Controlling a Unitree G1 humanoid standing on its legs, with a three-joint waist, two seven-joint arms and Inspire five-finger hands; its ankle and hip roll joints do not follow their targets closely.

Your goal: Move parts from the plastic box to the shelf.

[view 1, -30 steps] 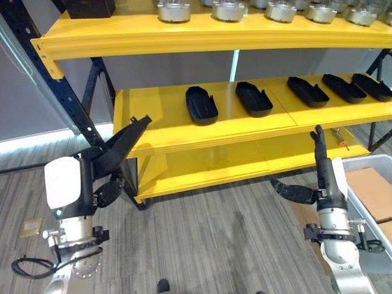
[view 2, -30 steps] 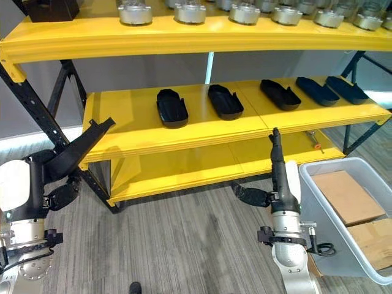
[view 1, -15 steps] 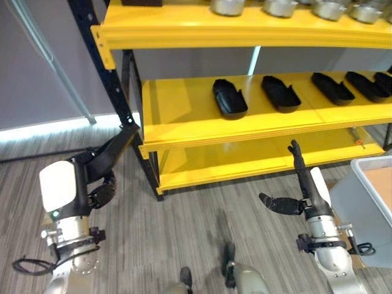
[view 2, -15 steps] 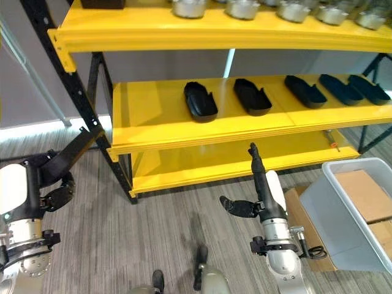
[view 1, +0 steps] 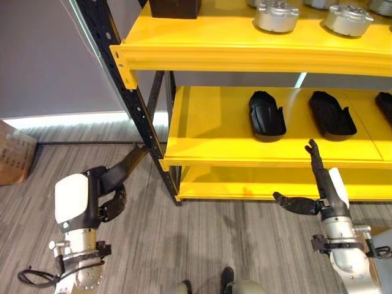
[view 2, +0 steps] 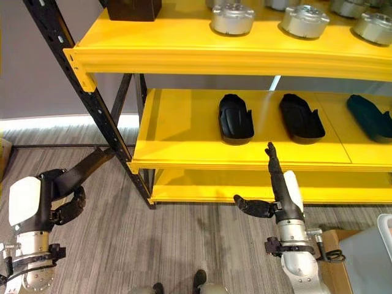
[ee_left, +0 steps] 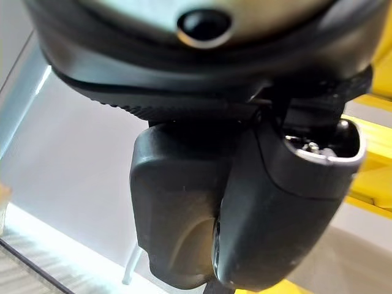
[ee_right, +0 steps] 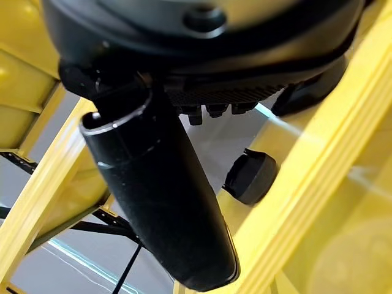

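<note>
The yellow shelf (view 1: 208, 125) on black uprights stands before me. Its middle level holds black moulded parts (view 1: 266, 114), and silver round parts (view 1: 275, 15) sit on the top level. My left hand (view 1: 109, 180) hangs low by the shelf's left upright, fingers closed, holding a black moulded part. My right hand (view 1: 324, 187) is raised in front of the middle level's front edge, fingers straight up and thumb out sideways, empty. A corner of the grey plastic box (view 2: 370, 254) shows at the far lower right, right of that hand.
A black box (view 1: 174, 7) sits at the left end of the top level. A cardboard box (view 1: 12, 153) stands on the floor at far left. Flat cardboard (view 2: 331, 269) lies beside the plastic box. Grey plank floor lies in front of the shelf.
The camera has swung left: the shelf and plastic box slid rightwards in view, the box nearly leaving it. The right hand stays open and empty, and the left one, still closed on a black part, has dropped lower.
</note>
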